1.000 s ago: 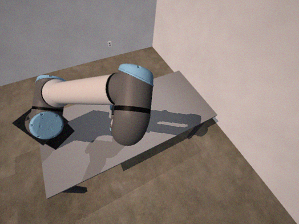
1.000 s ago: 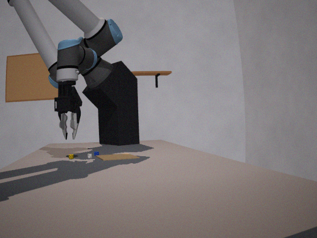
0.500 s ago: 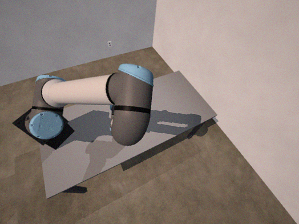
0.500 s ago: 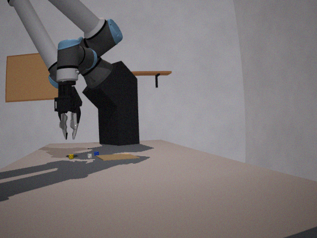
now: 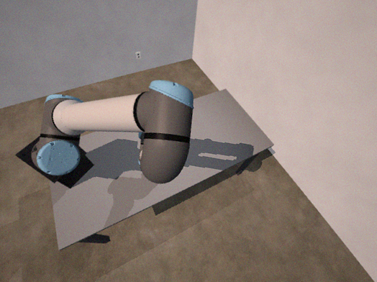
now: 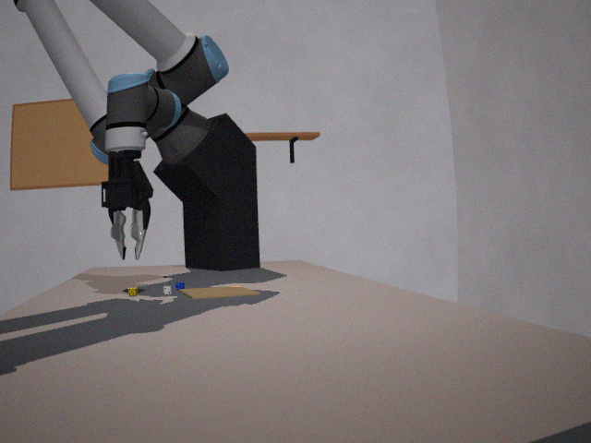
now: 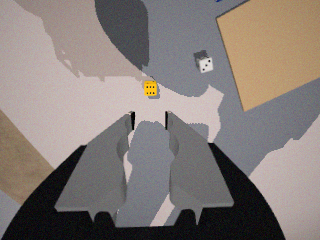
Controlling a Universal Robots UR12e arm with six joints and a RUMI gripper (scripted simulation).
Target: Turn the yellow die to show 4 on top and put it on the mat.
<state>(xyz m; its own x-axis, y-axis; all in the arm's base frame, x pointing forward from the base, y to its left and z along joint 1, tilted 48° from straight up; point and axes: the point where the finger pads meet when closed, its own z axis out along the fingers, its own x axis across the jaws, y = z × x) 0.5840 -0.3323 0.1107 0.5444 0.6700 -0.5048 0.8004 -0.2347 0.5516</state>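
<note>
The yellow die (image 6: pixel 132 291) (image 7: pixel 150 88) lies flat on the table, left of the mat (image 6: pixel 222 293) (image 7: pixel 275 55); the wrist view shows six pips on its top. The white die (image 6: pixel 166 290) (image 7: pixel 205 64) sits between the yellow die and the mat, with three pips on top. The blue die (image 6: pixel 179 285) is near the mat's far left corner; only a sliver shows at the wrist view's top edge. My gripper (image 6: pixel 130 258) (image 7: pixel 150 112) points down, well above the table and the yellow die. Its fingers stand a narrow gap apart with nothing between them. The arm hides the dice and mat in the top view.
The table (image 5: pixel 80 218) (image 6: pixel 362 362) carries the arm's dark shadows. The black robot pedestal (image 6: pixel 219 219) stands behind the dice and mat. The white die is the nearest neighbour of the yellow one. A table edge shows at the wrist view's left.
</note>
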